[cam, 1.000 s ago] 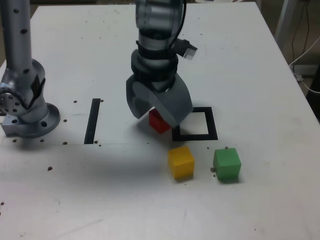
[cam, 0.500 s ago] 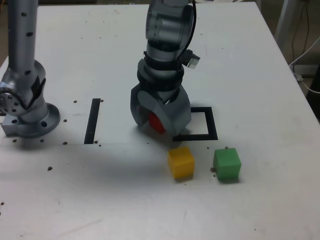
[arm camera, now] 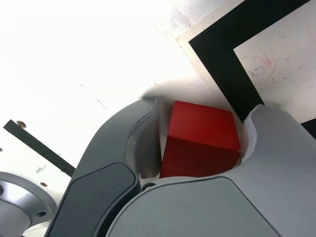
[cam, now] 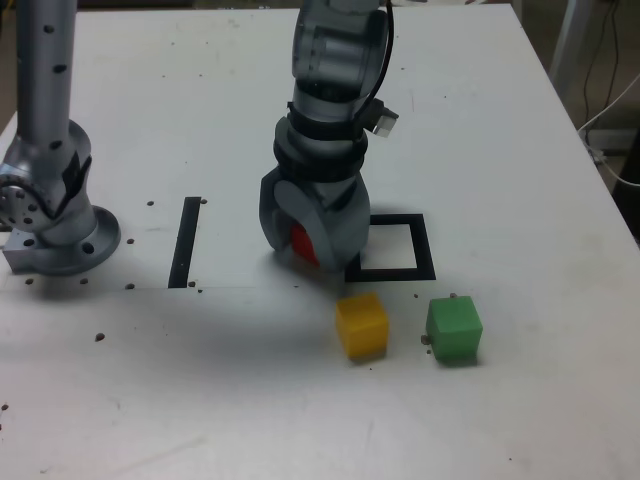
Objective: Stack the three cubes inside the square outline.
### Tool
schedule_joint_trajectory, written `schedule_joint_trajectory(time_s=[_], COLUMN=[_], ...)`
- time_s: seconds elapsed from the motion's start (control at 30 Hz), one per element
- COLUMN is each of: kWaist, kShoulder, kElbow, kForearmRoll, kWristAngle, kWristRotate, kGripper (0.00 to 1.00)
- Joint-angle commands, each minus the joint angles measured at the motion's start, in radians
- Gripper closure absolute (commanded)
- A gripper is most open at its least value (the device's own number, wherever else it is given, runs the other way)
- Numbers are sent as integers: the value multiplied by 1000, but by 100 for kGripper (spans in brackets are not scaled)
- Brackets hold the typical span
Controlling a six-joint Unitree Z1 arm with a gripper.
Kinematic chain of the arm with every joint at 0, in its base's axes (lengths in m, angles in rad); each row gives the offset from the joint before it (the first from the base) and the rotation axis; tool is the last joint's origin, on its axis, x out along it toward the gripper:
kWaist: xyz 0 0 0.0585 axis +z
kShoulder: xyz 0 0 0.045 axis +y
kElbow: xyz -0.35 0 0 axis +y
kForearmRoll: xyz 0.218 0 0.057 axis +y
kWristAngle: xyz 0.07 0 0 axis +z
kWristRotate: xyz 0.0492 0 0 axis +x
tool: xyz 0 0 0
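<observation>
We had the pincer [cam: 312, 240] closed around the red cube [arm camera: 200, 139] on the worktop [cam: 150, 120], just beside the square outline [cam: 425, 260], to carry it inside

A white table [cam: 520, 120] is seen bearing a red cube [cam: 303, 243], yellow cube [cam: 361, 324], green cube [cam: 454, 329], square outline [cam: 424, 250], black strip [cam: 186, 242] and arm base [cam: 60, 240]

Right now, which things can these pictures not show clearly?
- Red cube: in the exterior view the gripper hides most of it.
- Whether both fingers touch the red cube: wrist view, contact unclear.
- Square outline: the gripper covers its far corner on the exterior view's left.
- Yellow and green cubes: outside the wrist view.
</observation>
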Motion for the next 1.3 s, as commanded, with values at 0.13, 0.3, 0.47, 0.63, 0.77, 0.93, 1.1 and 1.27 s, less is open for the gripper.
schedule_joint_trajectory(time_s=[0.13,0.3,0.47,0.63,0.77,0.93,1.1,1.27], kWaist=[-2,-2,-2,-2,1,13,27,30], kShoulder=[8,8,15,43,75,119,161,175], kElbow=[-20,-82,-200,-322,-382,-397,-399,-396], kForearmRoll=[14,75,174,258,283,262,238,223], kWristAngle=[-2,1,2,-11,-46,-98,-124,-129], kWristRotate=[-12,-45,-116,-230,-332,-401,-405,-405], kGripper=[78,78,78,78,78,78,78,78])
